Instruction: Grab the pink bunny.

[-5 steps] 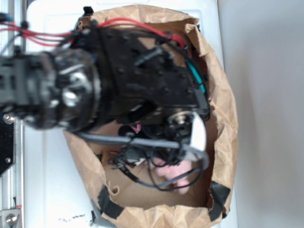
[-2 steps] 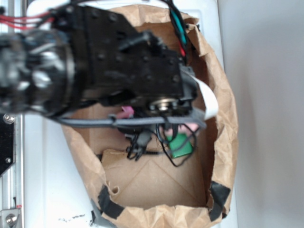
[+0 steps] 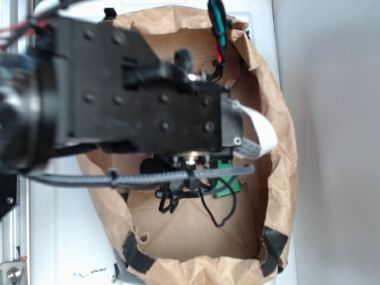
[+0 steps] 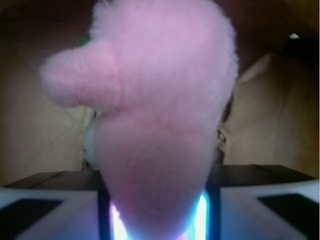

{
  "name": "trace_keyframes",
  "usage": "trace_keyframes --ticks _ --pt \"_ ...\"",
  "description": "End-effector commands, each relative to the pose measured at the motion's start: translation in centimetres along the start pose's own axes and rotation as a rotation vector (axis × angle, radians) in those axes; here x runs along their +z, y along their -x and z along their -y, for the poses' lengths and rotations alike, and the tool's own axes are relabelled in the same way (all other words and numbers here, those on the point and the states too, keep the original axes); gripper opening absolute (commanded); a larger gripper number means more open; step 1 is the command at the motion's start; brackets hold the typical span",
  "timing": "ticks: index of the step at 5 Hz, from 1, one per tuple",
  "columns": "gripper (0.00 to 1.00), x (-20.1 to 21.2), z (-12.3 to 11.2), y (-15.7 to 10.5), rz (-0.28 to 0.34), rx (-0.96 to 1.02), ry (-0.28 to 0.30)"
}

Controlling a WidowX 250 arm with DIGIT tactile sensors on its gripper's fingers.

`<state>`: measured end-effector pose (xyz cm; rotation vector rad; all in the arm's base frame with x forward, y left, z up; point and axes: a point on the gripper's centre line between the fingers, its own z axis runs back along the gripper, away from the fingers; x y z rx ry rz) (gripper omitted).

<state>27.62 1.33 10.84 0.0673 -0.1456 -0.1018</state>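
Over bag, pink bunny in claw

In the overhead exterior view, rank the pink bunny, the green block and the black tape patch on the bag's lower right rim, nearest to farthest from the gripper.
1. pink bunny: clamped in the gripper, filling the wrist view; the arm hides it from overhead.
2. green block: just below the arm, peeking out on the bag floor.
3. black tape patch: farthest, on the paper bag rim at lower right.
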Motion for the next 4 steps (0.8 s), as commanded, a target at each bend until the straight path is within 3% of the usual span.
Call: trace_keyframes --ticks 1,3,4 --pt "0.0 4.51 1.03 0.07 0.088 0.005 0.019" --pt "0.0 5.22 1.37 -0.07 0.145 -0.023 0.012" --pt "0.0 5.2 1.33 -0.2 0.141 -0.029 0.027"
